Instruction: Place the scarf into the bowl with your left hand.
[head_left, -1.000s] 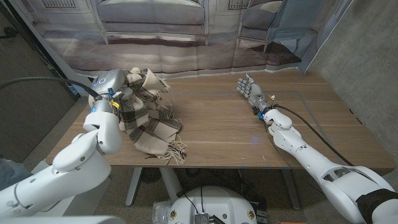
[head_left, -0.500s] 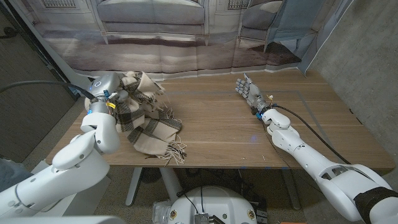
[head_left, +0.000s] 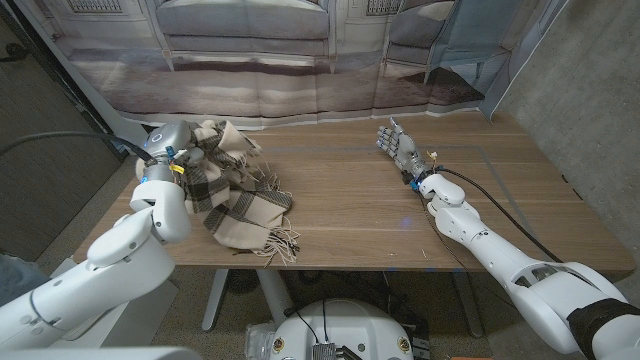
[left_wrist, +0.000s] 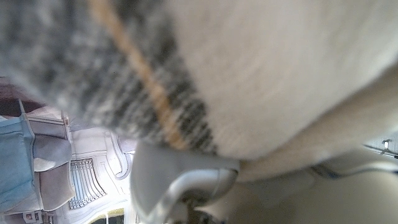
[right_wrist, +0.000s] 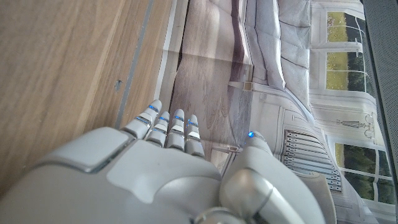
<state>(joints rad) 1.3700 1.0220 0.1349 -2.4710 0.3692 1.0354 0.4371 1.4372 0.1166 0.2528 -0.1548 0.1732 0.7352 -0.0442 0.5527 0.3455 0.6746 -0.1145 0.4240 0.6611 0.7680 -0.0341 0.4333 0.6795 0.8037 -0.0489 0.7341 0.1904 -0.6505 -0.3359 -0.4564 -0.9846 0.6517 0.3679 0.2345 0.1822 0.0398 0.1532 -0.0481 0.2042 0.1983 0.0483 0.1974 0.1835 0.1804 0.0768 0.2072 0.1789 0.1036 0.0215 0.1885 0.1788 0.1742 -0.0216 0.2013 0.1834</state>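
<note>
A beige scarf (head_left: 240, 200) with dark plaid stripes and a fringe lies heaped at the table's left side. Its upper bunch is gathered up at my left hand (head_left: 186, 157), which grips the cloth; the fingers are mostly buried in the folds. In the left wrist view the scarf (left_wrist: 261, 68) hangs blurred right in front of the camera, above one pale finger (left_wrist: 180, 180). My right hand (head_left: 399, 147) stands upright over the table's far right part, fingers apart and holding nothing. The right wrist view shows the same hand (right_wrist: 168, 168) beside the wood.
The wooden table (head_left: 370, 215) stretches between the scarf and my right arm. A printed backdrop (head_left: 300, 60) hangs behind the far edge. A black cable (head_left: 490, 205) runs along my right forearm. The scarf's fringe (head_left: 283, 243) reaches close to the near edge.
My left hand has shifted slightly left, and the scarf's raised bunch has moved with it and sunk a little. My right hand has barely moved.
</note>
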